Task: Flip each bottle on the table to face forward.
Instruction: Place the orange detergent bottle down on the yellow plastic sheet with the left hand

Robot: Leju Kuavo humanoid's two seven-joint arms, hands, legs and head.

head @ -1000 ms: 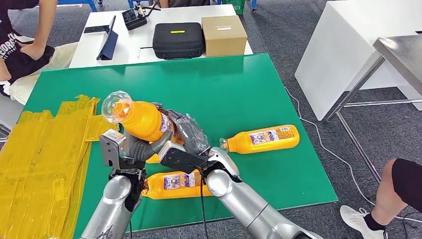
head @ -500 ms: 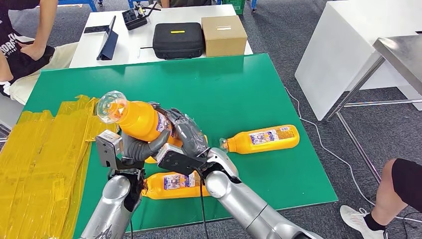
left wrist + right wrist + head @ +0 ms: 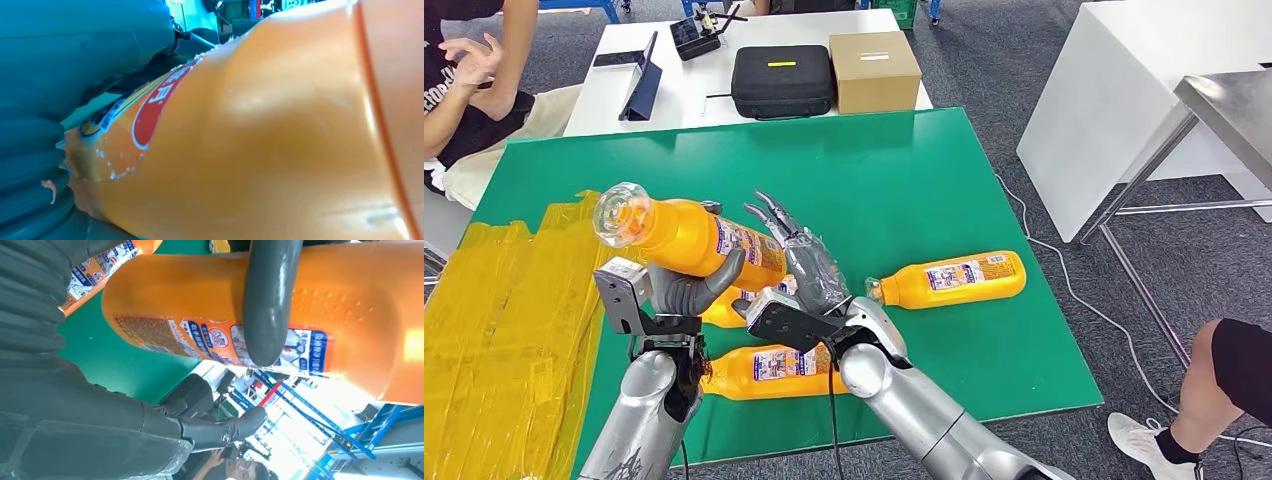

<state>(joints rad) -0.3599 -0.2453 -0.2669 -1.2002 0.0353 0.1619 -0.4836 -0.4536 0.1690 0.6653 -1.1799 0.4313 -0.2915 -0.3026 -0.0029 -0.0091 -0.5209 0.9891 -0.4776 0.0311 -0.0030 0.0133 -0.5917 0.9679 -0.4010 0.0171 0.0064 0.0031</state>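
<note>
I see a robotics lab: green test table, equipment case, white workbench, blue racking.

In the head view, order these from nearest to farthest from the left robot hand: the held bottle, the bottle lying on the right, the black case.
1. Held bottle, in the left robot hand.
2. Right-side bottle, lying on the green table.
3. Black case, on the far white table.
</note>
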